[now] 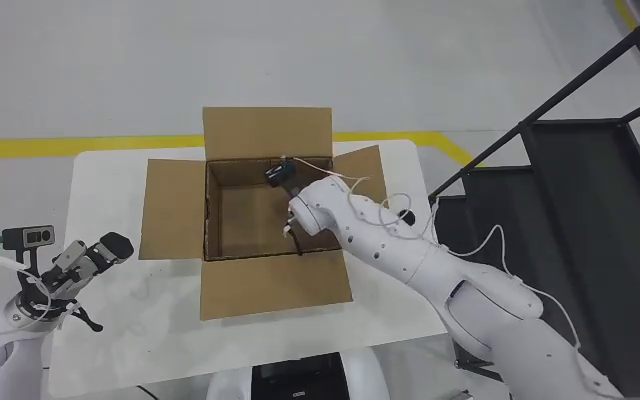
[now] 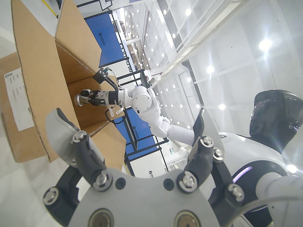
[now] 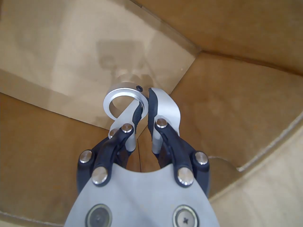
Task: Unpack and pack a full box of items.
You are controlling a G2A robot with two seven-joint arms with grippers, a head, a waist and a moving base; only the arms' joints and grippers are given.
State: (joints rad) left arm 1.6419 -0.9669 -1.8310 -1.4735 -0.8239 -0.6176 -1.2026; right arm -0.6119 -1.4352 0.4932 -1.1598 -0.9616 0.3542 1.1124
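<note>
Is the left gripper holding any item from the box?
No, the left gripper is open with nothing between its fingers, beside the cardboard box; the right gripper holds the metal ring.

Cardboard box (image 1: pixel 275 285) plain brown, white label (image 2: pixel 16 100) w/ black print. Metal ring (image 3: pixel 125 95) shiny silver. Counter (image 1: pixel 110 180) white. Floor (image 1: pixel 100 60) grey, yellow stripe (image 1: pixel 100 147). Right hand (image 3: pixel 144 102), left hand (image 2: pixel 127 119): silver & black.

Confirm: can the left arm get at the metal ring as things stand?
Probably not. The metal ring is clamped in the right gripper inside the cardboard box; the box's side stands between it and the left gripper, open at the table edge.
</note>
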